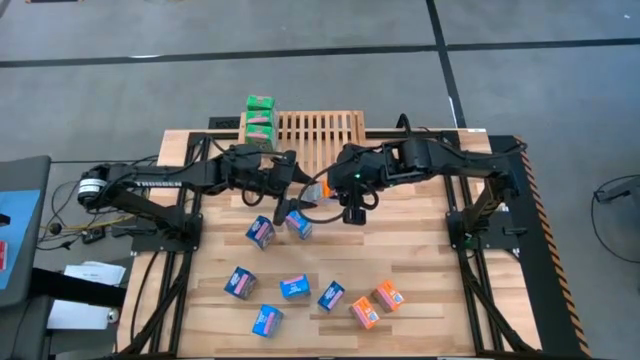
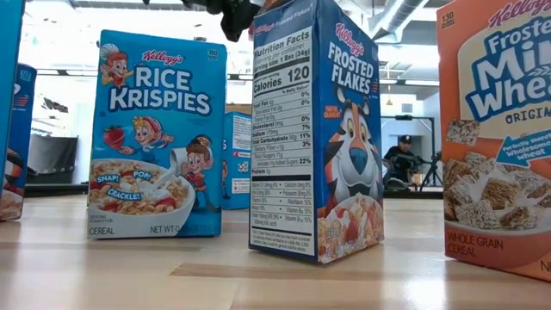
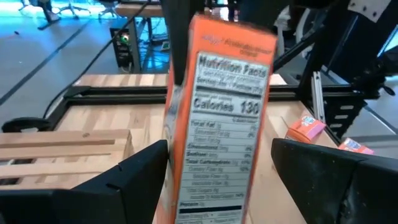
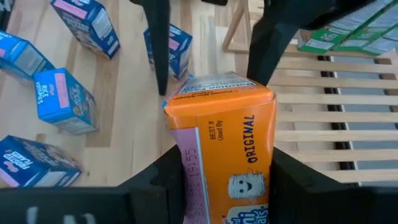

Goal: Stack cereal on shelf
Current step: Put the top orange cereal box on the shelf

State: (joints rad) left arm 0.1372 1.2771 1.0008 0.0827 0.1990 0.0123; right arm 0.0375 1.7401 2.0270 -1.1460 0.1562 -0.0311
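From above, we see both arms meet at the counter's (image 1: 420, 270) middle, just in front of the shelf (image 1: 318, 130), with an orange cereal box (image 1: 322, 187) between the left hand (image 1: 298, 190) and the right hand (image 1: 352, 205). Green boxes (image 1: 259, 118) sit stacked on the shelf's left end; blue boxes (image 1: 262, 232) and two orange boxes (image 1: 377, 304) lie scattered nearer the front. At counter height, we see a Rice Krispies box (image 2: 157, 136) and a Frosted Flakes box (image 2: 316, 129) standing upright. Through the left wrist, its fingers (image 3: 134, 180) stand released either side of the orange box. Through the right wrist, the right hand is grasping that box.
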